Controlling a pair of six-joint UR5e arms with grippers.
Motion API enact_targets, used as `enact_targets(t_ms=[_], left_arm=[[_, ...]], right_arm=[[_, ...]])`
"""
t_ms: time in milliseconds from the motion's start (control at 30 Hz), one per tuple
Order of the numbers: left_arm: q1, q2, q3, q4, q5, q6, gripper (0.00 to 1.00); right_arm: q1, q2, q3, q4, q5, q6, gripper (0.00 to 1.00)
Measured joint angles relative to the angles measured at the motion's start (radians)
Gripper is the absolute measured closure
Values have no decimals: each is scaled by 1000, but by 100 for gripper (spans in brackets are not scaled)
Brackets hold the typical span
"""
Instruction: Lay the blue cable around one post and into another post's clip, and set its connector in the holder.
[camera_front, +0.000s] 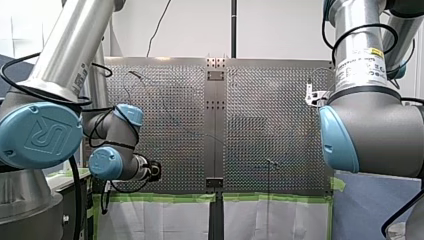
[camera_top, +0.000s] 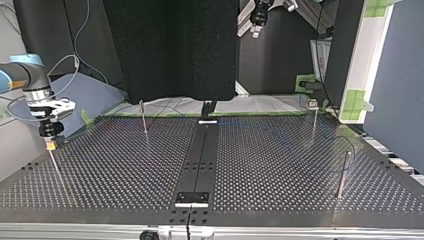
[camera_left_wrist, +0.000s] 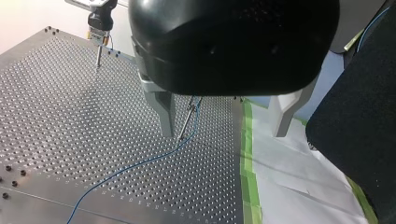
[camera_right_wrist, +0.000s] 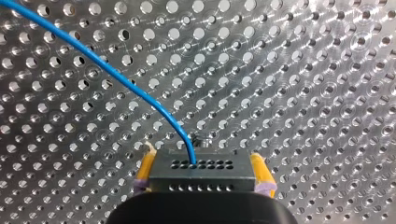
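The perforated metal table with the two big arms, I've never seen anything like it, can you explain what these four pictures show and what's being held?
These are two grey robot arms with blue joints, working over a silver perforated metal table. The front view looks from behind the arms; the top view faces them from across the table; each wrist view looks along one gripper. Thin metal posts stand on the table, and a thin blue cable runs over it. My right gripper is shut, its yellow pads clamping a small dark block connector at the cable's end. My left gripper is open, holding nothing; one post shows ahead, between its fingers.
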Motion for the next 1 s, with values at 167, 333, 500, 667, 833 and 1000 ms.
enact_targets(t_ms=[167,333,500,667,833,1000], left_arm=[[-1,0,0,0,0,0,0],[-1,0,0,0,-1,0,0],[-1,0,0,0,-1,0,0],[-1,0,0,0,-2,0,0],[-1,0,0,0,-1,0,0],[-1,0,0,0,-1,0,0]], right_arm=[[0,1,0,-5,0,2,100],[-3,2,1,-13,-2,4,100],[-4,4,1,-20,-4,5,100],[-4,5,1,-23,-8,5,100],[-5,5,1,-25,-16,6,100],[-6,6,1,-27,-18,7,100]])
